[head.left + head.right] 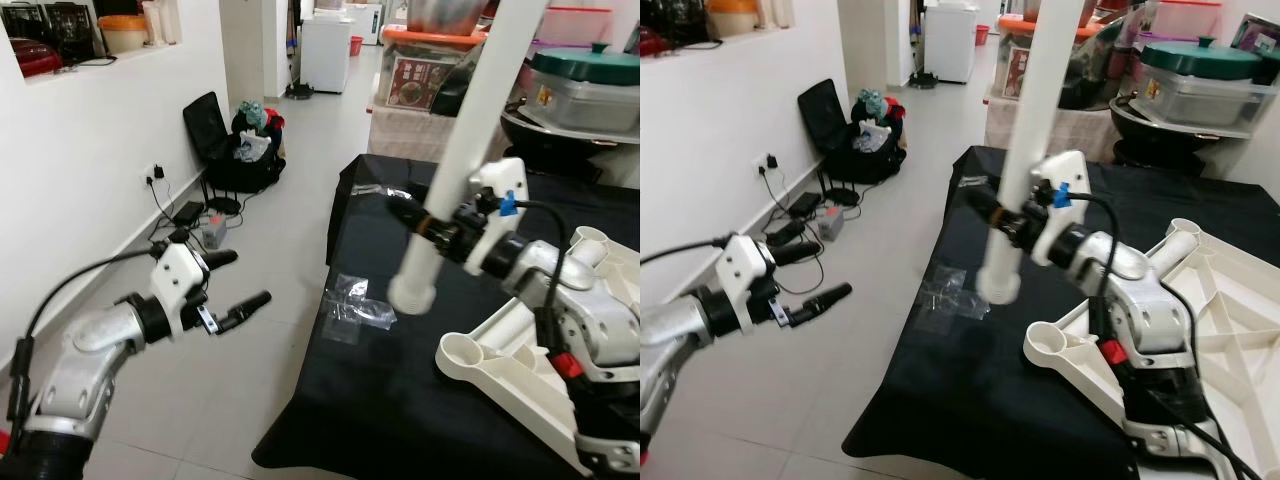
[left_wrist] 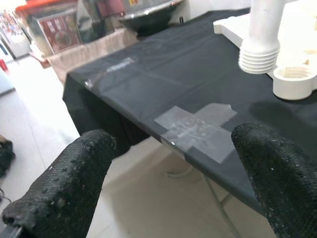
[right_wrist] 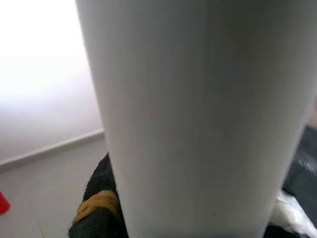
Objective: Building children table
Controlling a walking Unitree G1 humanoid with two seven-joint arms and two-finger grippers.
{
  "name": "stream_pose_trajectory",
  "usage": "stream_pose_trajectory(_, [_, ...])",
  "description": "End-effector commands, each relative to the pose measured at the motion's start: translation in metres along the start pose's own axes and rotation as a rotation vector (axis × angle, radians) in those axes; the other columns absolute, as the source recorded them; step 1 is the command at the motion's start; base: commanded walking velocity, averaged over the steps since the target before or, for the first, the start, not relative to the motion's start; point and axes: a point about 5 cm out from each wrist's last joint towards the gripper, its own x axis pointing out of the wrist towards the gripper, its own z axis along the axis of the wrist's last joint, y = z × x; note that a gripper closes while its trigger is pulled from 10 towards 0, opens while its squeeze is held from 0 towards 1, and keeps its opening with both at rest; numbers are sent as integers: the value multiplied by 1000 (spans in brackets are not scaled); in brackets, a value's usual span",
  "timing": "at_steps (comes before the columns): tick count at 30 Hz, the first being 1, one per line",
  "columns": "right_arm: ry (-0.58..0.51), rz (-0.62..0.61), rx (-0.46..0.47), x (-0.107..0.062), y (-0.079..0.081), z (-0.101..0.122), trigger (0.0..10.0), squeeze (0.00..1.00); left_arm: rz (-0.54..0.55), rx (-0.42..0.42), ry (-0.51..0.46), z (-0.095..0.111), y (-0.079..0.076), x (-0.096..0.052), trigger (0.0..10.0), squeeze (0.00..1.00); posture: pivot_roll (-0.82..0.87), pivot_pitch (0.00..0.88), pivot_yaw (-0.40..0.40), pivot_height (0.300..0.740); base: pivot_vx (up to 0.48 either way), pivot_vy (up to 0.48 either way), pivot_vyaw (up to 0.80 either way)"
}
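Observation:
My right gripper (image 1: 425,222) is shut on a long white table leg (image 1: 462,150), held tilted with its threaded end (image 1: 412,291) low over the black cloth. That end hangs just left of a round socket (image 1: 461,351) on the upturned white tabletop (image 1: 1230,320), apart from it. Up close in the right wrist view, the leg (image 3: 198,119) hides nearly everything behind it. My left gripper (image 1: 232,289) is open and empty, out over the floor left of the table. In the left wrist view its fingertips (image 2: 84,163) frame the table edge, with the leg end (image 2: 261,54) and the socket (image 2: 293,81) off to the upper right.
The black-draped table (image 1: 400,400) has strips of clear tape near its left edge. Storage bins and a lidded pot (image 1: 585,85) stand behind it. A black bag (image 1: 235,150) and cables (image 1: 190,215) lie by the white wall. Tiled floor spreads between wall and table.

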Motion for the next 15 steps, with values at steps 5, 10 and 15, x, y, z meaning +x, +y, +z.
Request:
stream_pose_trajectory(5, [34, -26, -28, -13, -11, -6, 0, 0, 4, -10, -1, -1, -9, 3, 10000, 0, 91, 0, -62, 740, 0, 0, 0])
stream_pose_trajectory(10, [61, -42, -1, -22, -12, -17, 0, 0, 13, -20, -6, -2, -11, 6, 10000, 0, 84, 0, -54, 740, 0, 0, 0])
stream_pose_trajectory(15, [85, -85, -3, -33, -15, -30, 0, 0, 19, -31, -8, -4, -14, 8, 10000, 0, 79, 0, -53, 740, 0, 0, 0])
